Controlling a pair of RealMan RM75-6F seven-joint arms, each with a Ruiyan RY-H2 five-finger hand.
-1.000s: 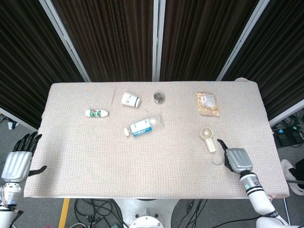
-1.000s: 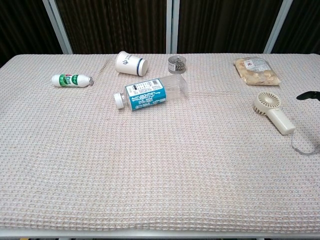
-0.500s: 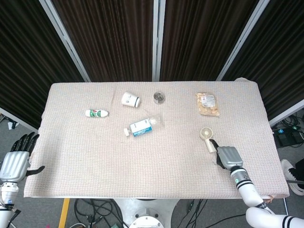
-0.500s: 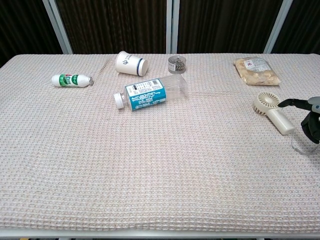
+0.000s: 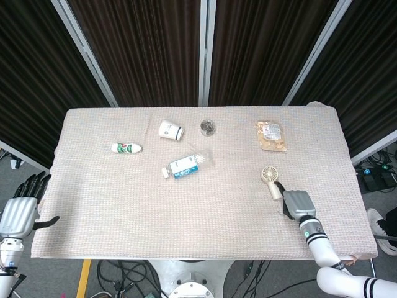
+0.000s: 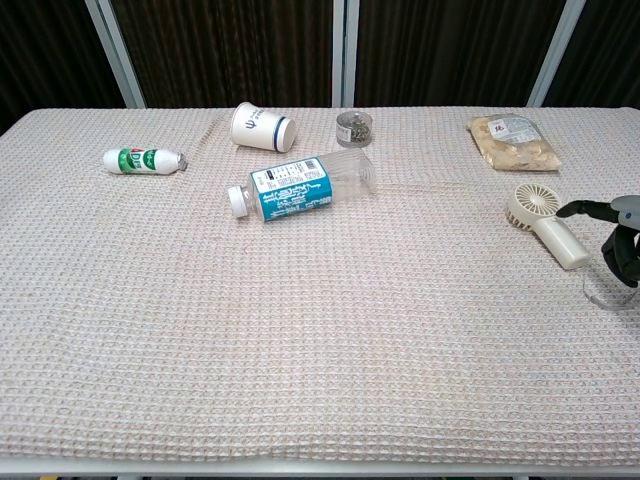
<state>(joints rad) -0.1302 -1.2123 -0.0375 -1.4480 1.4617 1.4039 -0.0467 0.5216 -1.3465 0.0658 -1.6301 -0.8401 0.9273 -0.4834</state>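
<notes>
A cream hand-held fan (image 5: 271, 182) (image 6: 546, 226) lies on the right part of the table, its clear wrist loop (image 6: 603, 290) trailing toward the front. My right hand (image 5: 297, 204) (image 6: 617, 233) rests just right of the fan's handle, fingers apart and curved, holding nothing; a fingertip (image 6: 566, 210) reaches almost to the handle. My left hand (image 5: 22, 208) hangs off the table's left front corner, fingers spread, empty. A clear bottle with a blue label (image 5: 185, 165) (image 6: 298, 187) lies on its side mid-table.
A white paper cup (image 5: 170, 130) (image 6: 262, 128) lies tipped over at the back. Near it stand a small round tin (image 5: 208, 127) (image 6: 354, 128), a white-green tube (image 5: 126, 148) (image 6: 143, 160) to the left, and a snack packet (image 5: 270, 135) (image 6: 514, 141) to the right.
My right hand moved left and toward the fan over the last second, then nearly stopped beside its handle. My left hand stayed off the table's corner. The objects stayed put.
</notes>
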